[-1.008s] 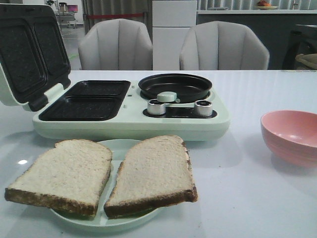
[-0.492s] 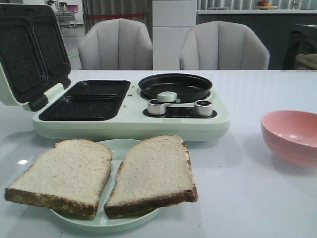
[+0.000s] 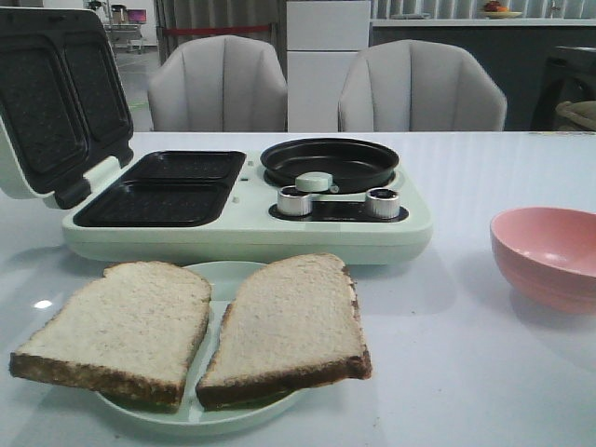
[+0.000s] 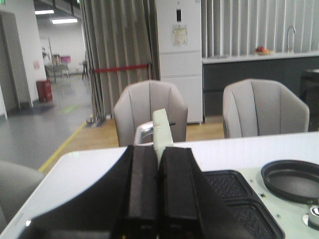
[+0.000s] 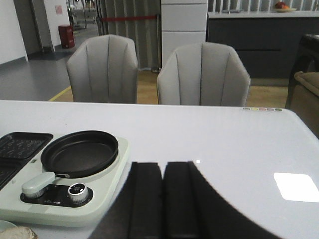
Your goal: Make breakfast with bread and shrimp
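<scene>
Two bread slices lie side by side on a pale green plate (image 3: 237,276) at the table's front, the left slice (image 3: 121,326) and the right slice (image 3: 289,321). A corner of the bread (image 5: 21,233) also shows in the right wrist view. The shrimp is out of view. Neither gripper appears in the front view. My left gripper (image 4: 158,149) is shut with nothing between its fingers, hovering near the left end of the breakfast maker (image 4: 239,199). My right gripper (image 5: 163,165) is shut and empty, above the bare table to the right of the maker.
The pale green breakfast maker (image 3: 242,233) stands behind the plate, its lid (image 3: 56,102) raised at the left, two dark grill wells (image 3: 163,191) exposed, and a round black pan (image 3: 329,163) with knobs on its right. A pink bowl (image 3: 549,256) sits at the right. Two grey chairs stand beyond the table.
</scene>
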Controlling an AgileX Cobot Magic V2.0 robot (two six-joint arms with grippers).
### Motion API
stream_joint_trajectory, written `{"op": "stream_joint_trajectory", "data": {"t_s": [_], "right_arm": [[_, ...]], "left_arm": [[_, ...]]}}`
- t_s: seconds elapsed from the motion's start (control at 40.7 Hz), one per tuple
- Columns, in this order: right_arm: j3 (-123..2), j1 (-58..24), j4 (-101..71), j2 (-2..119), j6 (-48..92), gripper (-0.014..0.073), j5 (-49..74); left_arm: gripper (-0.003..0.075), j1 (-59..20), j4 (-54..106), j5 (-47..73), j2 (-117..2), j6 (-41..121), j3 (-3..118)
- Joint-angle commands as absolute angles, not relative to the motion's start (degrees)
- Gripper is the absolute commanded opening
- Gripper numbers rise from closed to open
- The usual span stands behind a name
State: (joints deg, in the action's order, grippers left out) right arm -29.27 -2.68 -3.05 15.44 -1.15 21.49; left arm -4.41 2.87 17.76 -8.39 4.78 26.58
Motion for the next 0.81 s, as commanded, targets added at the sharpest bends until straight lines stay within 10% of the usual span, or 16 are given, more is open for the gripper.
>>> {"op": "stream_joint_trajectory", "data": {"t_s": [0.0,0.639,0.787], "right_arm": [[-35.4,-2.4,-2.5,21.6,-0.9,0.0033,21.3],[-37.9,-2.4,-2.4,40.6,-0.9,0.0046,33.3],[-37.9,-2.4,-2.2,41.0,-0.9,0.0297,33.2]], "left_arm": [[0.0100,-4.4,2.9,21.2,-14.3,4.5,33.5],[0.0102,-4.4,3.0,31.5,-26.4,4.5,34.0],[0.0267,-4.4,3.5,32.0,-26.4,4.4,33.9]]}}
